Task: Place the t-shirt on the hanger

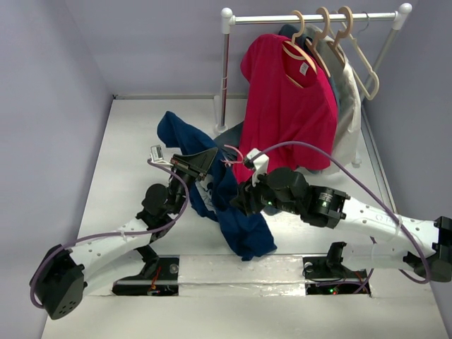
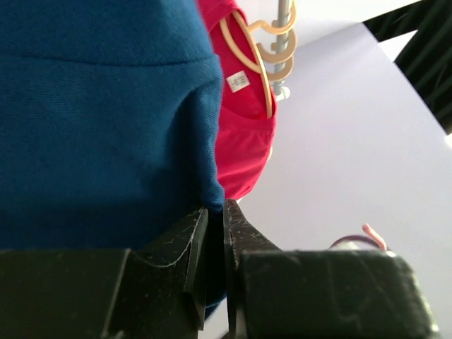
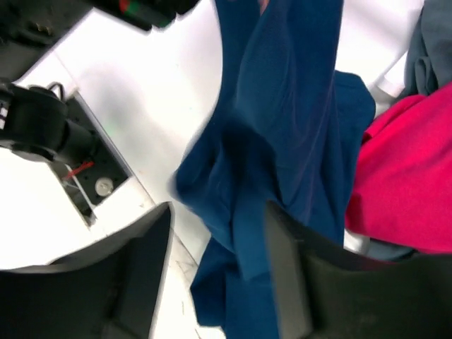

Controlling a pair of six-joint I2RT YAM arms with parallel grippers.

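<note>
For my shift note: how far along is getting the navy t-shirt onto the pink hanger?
Done: the t-shirt is partly raised off the table, bunched up. In hand: the left gripper pinches its edge; the right gripper stands open beside the hanging fabric. Left: getting the hanger, only a pink sliver visible, into the shirt.

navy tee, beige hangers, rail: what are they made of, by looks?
navy t-shirt: matte knit, likely cotton jersey; fine weave shows close up. beige hangers: smooth, wood or plastic, unclear. rail: shiny tube, probably metal, with white end caps.
</note>
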